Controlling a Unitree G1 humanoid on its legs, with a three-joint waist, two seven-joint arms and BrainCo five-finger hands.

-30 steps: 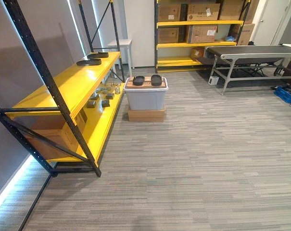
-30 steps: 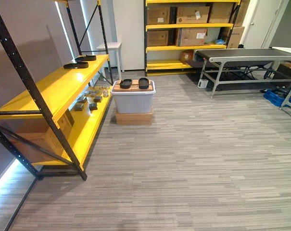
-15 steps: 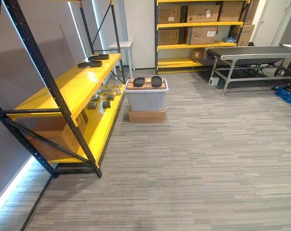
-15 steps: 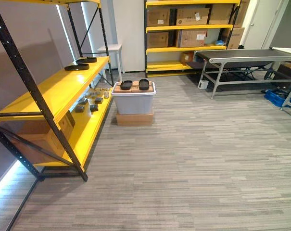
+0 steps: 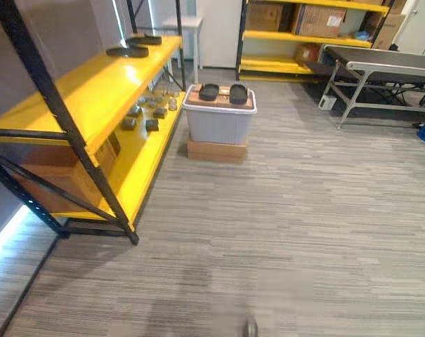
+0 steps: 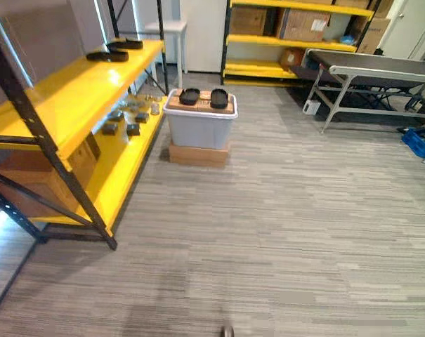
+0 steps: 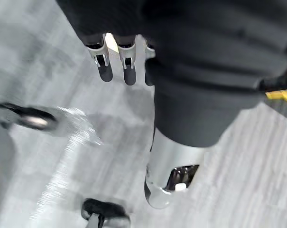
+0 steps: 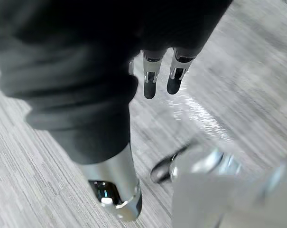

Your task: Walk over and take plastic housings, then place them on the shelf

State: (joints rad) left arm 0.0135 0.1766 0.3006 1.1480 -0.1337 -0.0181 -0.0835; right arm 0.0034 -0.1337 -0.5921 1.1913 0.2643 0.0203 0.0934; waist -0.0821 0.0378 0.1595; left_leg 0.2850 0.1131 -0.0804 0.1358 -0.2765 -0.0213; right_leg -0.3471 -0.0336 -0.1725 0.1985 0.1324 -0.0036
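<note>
Seen from the head, two black housings lay side by side on cardboard boxes in the open top of a grey bin. The bin stood on a cardboard box, just beside the yellow shelf.

At the left wrist, the left hand hung over carpet, fingers straight, holding nothing.

At the right wrist, the right hand was likewise slack and empty.

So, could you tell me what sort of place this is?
Probably a storeroom or small warehouse: yellow steel shelving along the wall, cardboard boxes stacked at the back, and a belt conveyor beside them.
</note>
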